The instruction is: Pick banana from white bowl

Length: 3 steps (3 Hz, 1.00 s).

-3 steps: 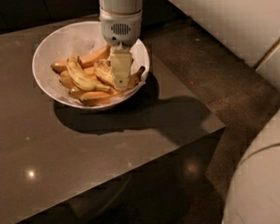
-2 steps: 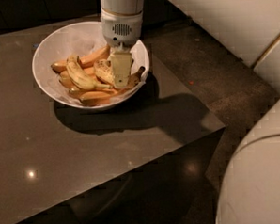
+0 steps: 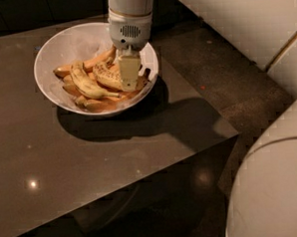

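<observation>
The white bowl (image 3: pixel 60 45) sits at the back of the dark table and holds several bananas. The speckled banana (image 3: pixel 106 75) lies in the middle of the pile, thick and nearly straight. A slimmer curved yellow banana (image 3: pixel 87 84) lies to its left, over orange-tinted ones (image 3: pixel 95 106). My gripper (image 3: pixel 129 77) reaches straight down into the bowl from the white wrist (image 3: pixel 130 29). Its tip is at the right end of the speckled banana and hides that end.
The dark glossy table (image 3: pixel 90 158) has its right edge just past the bowl and its front corner at the right. A dark floor (image 3: pixel 221 77) lies beyond. My white body (image 3: pixel 277 188) fills the lower right, and a white arm link (image 3: pixel 243 21) fills the upper right.
The gripper has stayed in place, but the speckled banana has shifted slightly left. My white body at the lower right has spread slightly further left in the view.
</observation>
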### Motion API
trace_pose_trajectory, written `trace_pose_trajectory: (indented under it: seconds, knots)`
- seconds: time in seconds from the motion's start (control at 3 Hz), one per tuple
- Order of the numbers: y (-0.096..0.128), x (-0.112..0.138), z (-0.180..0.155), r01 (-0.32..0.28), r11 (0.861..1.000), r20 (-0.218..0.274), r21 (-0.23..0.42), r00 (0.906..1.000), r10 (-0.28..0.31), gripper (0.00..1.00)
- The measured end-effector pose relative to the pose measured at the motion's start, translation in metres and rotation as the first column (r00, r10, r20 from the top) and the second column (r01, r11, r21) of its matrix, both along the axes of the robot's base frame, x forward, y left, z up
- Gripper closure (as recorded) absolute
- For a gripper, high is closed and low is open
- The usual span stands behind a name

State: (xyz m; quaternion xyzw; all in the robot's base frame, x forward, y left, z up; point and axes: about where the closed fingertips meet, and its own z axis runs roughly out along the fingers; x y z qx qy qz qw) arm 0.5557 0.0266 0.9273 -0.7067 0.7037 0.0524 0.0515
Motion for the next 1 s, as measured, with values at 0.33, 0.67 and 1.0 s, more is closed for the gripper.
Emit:
trace_pose_trajectory:
  seconds: [0.33,0.67,1.0]
  knots:
    - [0.000,0.000,0.000,0.000,1.000,0.000,0.000,1.0000,0.000,1.00]
    - [-0.002,0.003,0.010,0.014,0.999,0.062,0.053,0.9979,-0.017,1.00]
    - [-0.017,-0.002,0.031,0.041,0.991,0.132,0.131,0.9895,-0.059,1.00]
